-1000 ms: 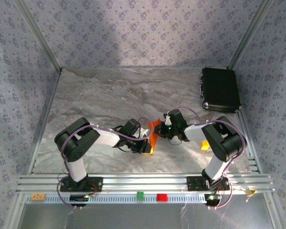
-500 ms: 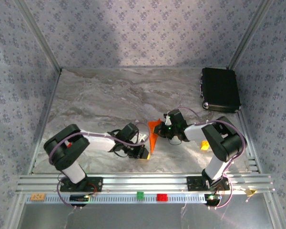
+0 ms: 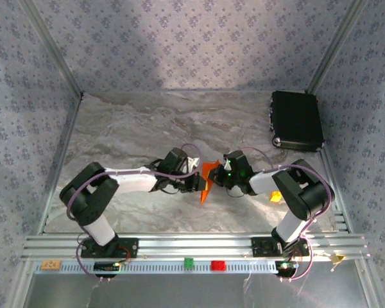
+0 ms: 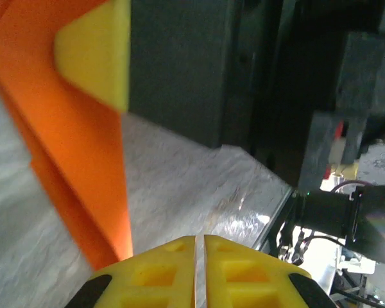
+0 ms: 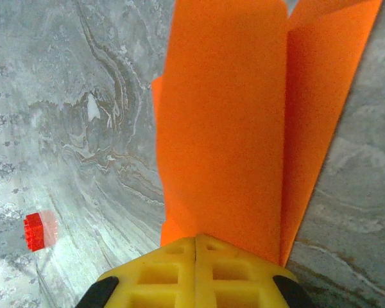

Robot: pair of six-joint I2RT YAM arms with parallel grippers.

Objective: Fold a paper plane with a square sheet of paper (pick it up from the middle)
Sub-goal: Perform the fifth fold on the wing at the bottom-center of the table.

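The orange sheet of paper [image 3: 206, 179] is folded into long layers and stands on edge between the two arms, near the table's middle front. My right gripper [image 3: 219, 174] is shut on one end of it. In the right wrist view the folded paper [image 5: 231, 128] runs away from the pinched yellow fingertips [image 5: 196, 239]. My left gripper [image 3: 198, 183] sits just left of the paper. Its yellow fingers [image 4: 160, 269] stand almost together with nothing between them. The paper [image 4: 70, 160] rises beside them, and the right gripper's yellow pad [image 4: 96, 54] lies against it.
A black box [image 3: 297, 120] lies at the back right. A small yellow-orange block [image 3: 276, 196] sits by the right arm. Green [image 3: 188, 262] and red [image 3: 217, 264] blocks sit on the front rail.
My left gripper has moved from the paper's near lower end back and up to its left side. The right gripper has kept its hold, and the paper has stayed about where it was.
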